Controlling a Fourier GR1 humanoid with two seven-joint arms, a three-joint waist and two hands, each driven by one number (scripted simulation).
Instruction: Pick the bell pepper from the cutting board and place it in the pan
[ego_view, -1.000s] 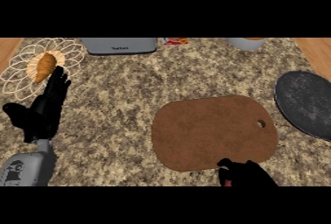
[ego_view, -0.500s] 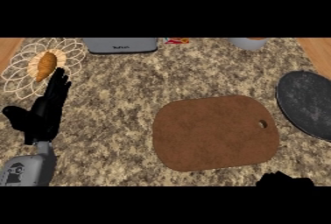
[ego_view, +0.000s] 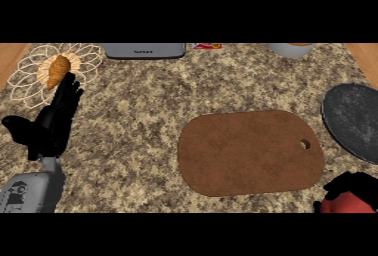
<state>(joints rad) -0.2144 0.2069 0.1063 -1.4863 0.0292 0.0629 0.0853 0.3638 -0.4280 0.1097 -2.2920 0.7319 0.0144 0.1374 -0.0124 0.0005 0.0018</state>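
Observation:
The brown cutting board (ego_view: 251, 152) lies bare on the granite counter. At the lower right corner, off the board's near right edge, my right hand (ego_view: 356, 183) is curled over the red bell pepper (ego_view: 345, 204); only part of the pepper shows at the view's lower edge. The dark round pan (ego_view: 356, 120) sits at the right edge, beyond that hand and partly cut off. My left hand (ego_view: 53, 122) rests open at the left, fingers up, holding nothing.
A pale wire trivet (ego_view: 29, 82) with a golden bread piece (ego_view: 57, 70) lies at the back left, just past my left hand. A grey appliance (ego_view: 144, 50), a red item (ego_view: 207, 46) and a grey bowl (ego_view: 293, 49) line the back edge.
My right hand, with the red pepper in it, has moved from the board's near edge to the right, dipping almost out of view on the way. The left hand has stayed still.

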